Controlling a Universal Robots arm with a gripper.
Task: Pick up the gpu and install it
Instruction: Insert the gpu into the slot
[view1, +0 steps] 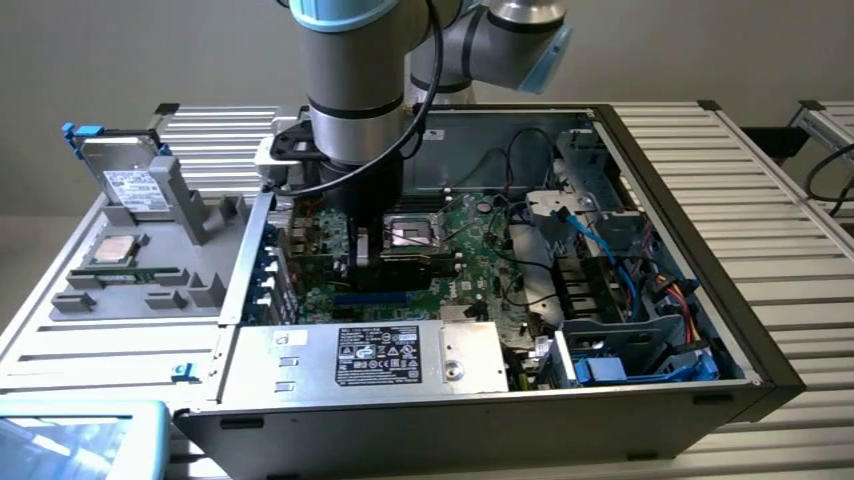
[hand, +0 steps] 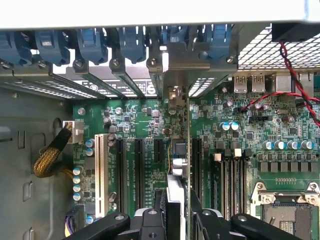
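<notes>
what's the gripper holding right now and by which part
The gpu, clamped by its upper edge in the gripper, standing edge-on over the motherboard slots.

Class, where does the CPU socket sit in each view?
Exterior view: CPU socket on the green motherboard, just to the exterior view's right of the arm.
Wrist view: CPU socket beside the black memory slots.
Shared landmark: the row of blue card latches.

Green motherboard (hand: 145, 120), black slots and one white slot (hand: 99, 170); blue clips (hand: 92, 42), red wires (hand: 295, 75), yellow braided cable (hand: 50, 157), black gripper (hand: 176, 207), silver-bracketed gpu (hand: 177, 165).
</notes>
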